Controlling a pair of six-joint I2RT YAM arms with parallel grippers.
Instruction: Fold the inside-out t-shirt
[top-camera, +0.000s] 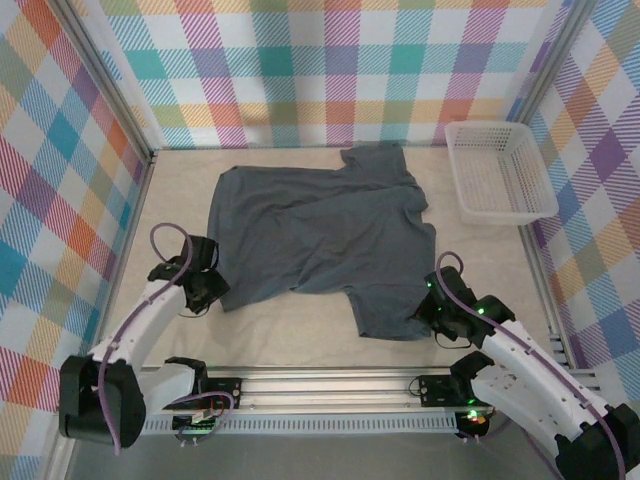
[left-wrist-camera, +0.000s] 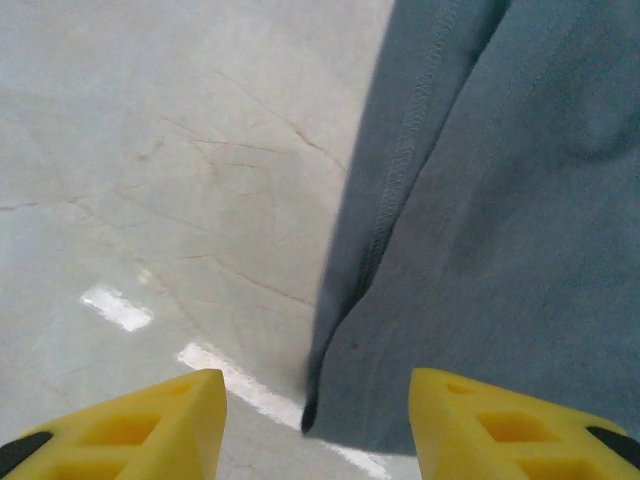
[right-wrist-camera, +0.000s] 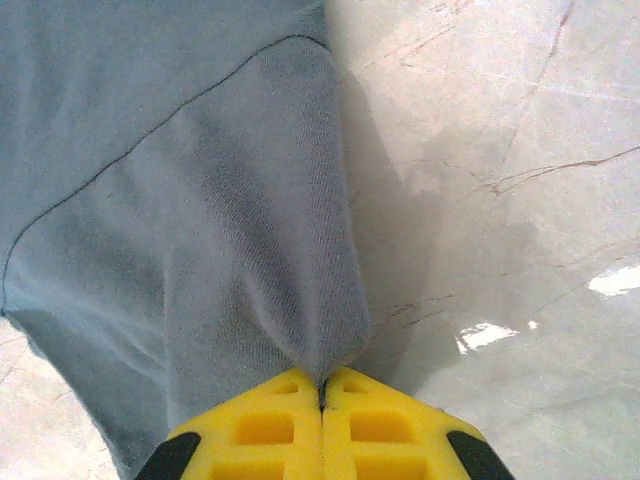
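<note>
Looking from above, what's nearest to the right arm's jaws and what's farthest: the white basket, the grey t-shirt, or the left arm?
1. The grey t-shirt: near sleeve pinched in those jaws.
2. The white basket: far right corner.
3. The left arm: across the table, left side.

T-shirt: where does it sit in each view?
Top external: t-shirt spread flat mid-table, left of the basket.
Left wrist: right half, hem corner ahead of the open left end effector.
Right wrist: upper left, sleeve pinched by the right end effector.
Shared landmark: pale table.

Pale, seemingly marble-veined table (top-camera: 300, 325), dark grey t-shirt (top-camera: 320, 235) spread across its middle, white basket (top-camera: 500, 172) in far right corner
</note>
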